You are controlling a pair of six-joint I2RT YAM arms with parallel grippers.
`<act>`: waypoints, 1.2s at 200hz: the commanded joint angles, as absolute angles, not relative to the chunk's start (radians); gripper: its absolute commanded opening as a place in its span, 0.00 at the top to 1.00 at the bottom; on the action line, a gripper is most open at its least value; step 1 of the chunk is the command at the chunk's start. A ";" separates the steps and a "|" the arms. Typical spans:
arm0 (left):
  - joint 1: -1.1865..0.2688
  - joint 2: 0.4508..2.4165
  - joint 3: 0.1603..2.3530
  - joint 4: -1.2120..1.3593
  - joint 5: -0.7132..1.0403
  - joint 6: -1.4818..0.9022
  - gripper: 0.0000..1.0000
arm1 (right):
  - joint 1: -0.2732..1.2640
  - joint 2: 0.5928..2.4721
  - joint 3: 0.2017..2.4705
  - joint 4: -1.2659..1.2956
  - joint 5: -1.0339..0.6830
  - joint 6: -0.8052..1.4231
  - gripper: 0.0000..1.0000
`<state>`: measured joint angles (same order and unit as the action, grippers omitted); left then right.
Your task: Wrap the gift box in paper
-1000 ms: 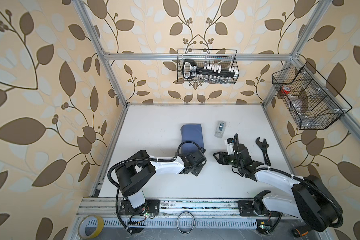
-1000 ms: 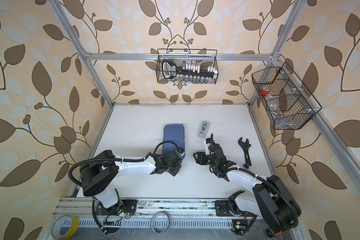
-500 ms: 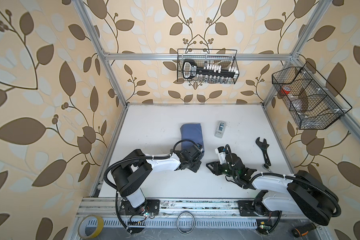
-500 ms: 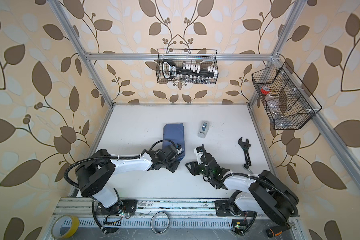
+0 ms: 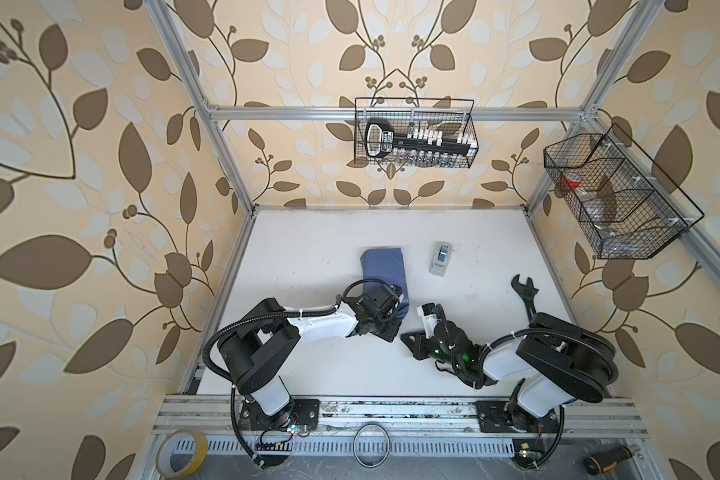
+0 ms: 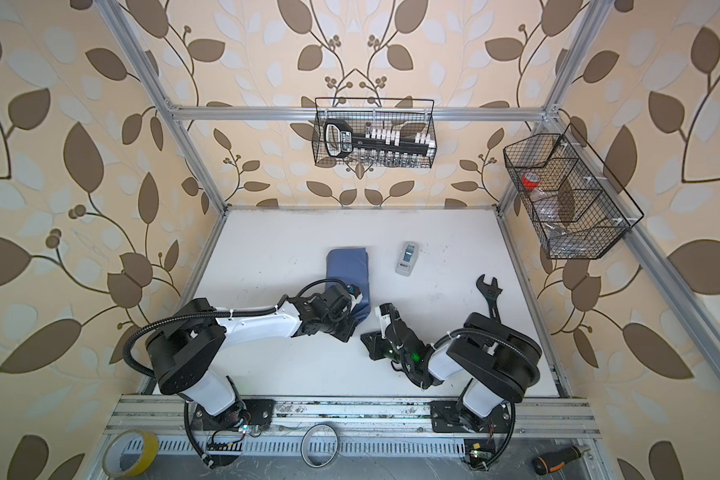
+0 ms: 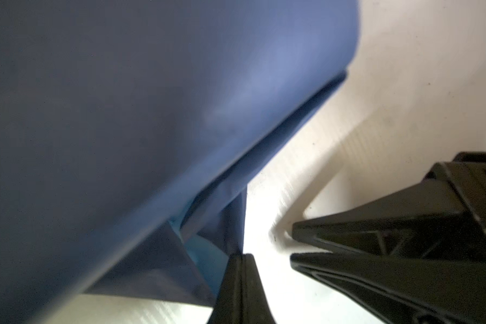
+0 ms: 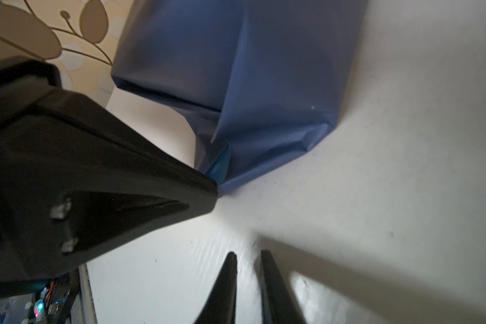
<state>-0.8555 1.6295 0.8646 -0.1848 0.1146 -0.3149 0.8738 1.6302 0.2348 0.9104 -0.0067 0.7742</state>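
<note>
Paper (image 5: 383,268), slate side out, folded round gift box (hidden, presumably inside), ctr of table (image 5: 308,249). Thin, light, creases easily; grip end flap at corner. L gripper (image 7: 240,256) shut, tips touching flap corner. R gripper (image 8: 247,259) narrow gap, empty.

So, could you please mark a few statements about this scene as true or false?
1. The paper shows its darker slate-blue side outward. True.
2. The right gripper grips the paper. False: it points at bare table, clear of the paper, holding nothing.
3. The left gripper is shut, its tip at the paper's end flap. True.
4. The tape dispenser lies on the paper. False: it lies on the table beside it, apart.
</note>
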 commanded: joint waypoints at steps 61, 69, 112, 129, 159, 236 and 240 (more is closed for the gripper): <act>-0.839 1.567 0.929 -0.229 0.133 -0.307 1.00 | 0.915 1.784 0.308 1.075 0.147 0.828 0.89; -0.839 1.567 0.933 -0.228 0.139 -0.308 1.00 | 0.916 1.797 0.310 1.092 0.154 0.830 0.89; -0.839 1.568 0.946 -0.236 0.146 -0.305 1.00 | 0.917 1.862 0.306 1.212 0.183 0.846 0.90; -0.839 1.567 0.946 -0.237 0.150 -0.304 1.00 | 0.917 1.887 0.312 1.247 0.187 0.848 0.91; -0.839 1.566 0.949 -0.241 0.146 -0.301 1.00 | 0.917 1.904 0.315 1.278 0.202 0.855 0.92; -0.839 1.534 0.961 -0.276 0.117 -0.275 0.70 | 0.916 1.949 0.318 1.323 0.234 0.856 0.95; -0.839 1.527 0.960 -0.279 0.113 -0.272 0.68 | 0.916 1.949 0.318 1.323 0.235 0.855 0.95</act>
